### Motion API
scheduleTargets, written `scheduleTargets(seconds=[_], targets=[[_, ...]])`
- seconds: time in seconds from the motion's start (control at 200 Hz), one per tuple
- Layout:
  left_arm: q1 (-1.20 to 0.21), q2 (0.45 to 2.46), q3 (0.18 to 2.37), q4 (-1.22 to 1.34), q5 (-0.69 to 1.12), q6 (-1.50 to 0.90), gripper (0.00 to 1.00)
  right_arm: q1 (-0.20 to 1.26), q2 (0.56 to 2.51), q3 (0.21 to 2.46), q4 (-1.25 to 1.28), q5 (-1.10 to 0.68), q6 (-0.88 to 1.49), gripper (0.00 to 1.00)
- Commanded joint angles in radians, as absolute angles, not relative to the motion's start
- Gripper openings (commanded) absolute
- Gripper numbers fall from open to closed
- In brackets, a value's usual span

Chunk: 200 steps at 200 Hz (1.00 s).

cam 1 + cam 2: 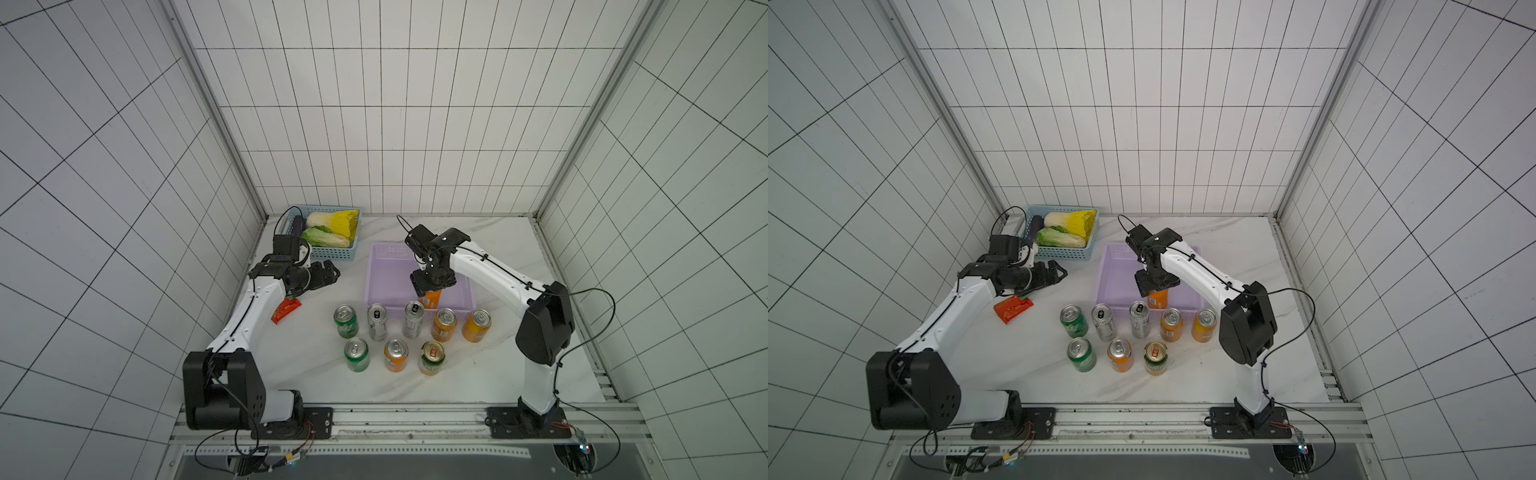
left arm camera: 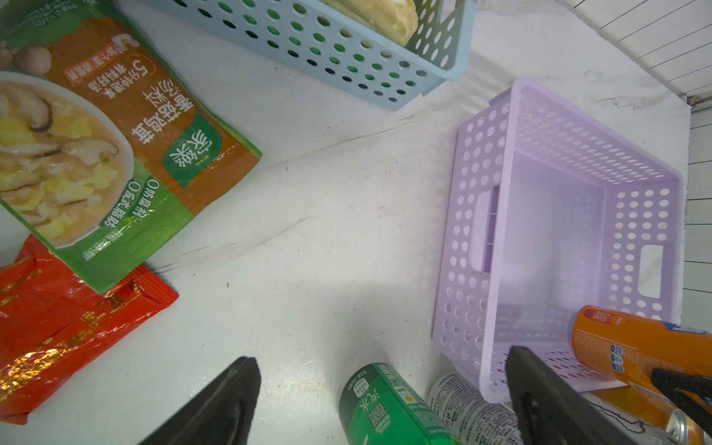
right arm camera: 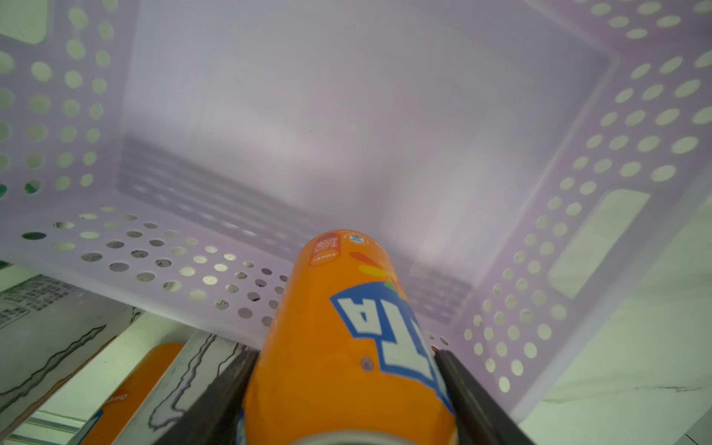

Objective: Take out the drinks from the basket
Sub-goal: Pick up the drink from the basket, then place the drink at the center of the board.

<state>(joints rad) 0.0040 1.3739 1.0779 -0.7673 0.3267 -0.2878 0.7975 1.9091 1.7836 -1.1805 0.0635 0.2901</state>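
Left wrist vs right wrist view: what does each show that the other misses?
Left wrist only: open left gripper, flat green soup packet, small red packet, light blue perforated basket, green metal can.
Right wrist only: right gripper shut on the orange metal can, both fingers on its sides.
Shared: that orange can, lilac perforated plastic basket, slim silver-white can, marble tabletop.

Reads to me as a robotics lab test cell. White gridded wall panels [image 1: 395,124] box in three sides of a marble-patterned tabletop [image 1: 478,374]. The left arm [image 1: 249,307] and right arm [image 1: 490,270] I operate are bolted to an aluminium rail [image 1: 415,419] along the front edge. On the tabletop are groceries: cans [image 1: 396,353], a red packet [image 1: 286,309], and cabbage [image 1: 332,224] in a blue basket [image 1: 332,253].
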Motion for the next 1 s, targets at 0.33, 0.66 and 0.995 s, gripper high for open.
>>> scheduleTargets(seconds=[0.33, 0.66, 0.995], targets=[[0.009, 1.372, 1.076, -0.764, 0.330, -0.277, 0.98, 0.781, 1.744, 1.944, -1.351, 0.041, 0.247, 0.71], [0.009, 1.375, 1.078, -0.764, 0.331, -0.276, 0.98, 0.781, 1.661, 2.018, -1.495, 0.046, 0.249, 0.71], [0.009, 1.377, 1.079, -0.764, 0.331, -0.278, 0.98, 0.782, 1.520, 1.864, -1.506, 0.064, 0.296, 0.71]])
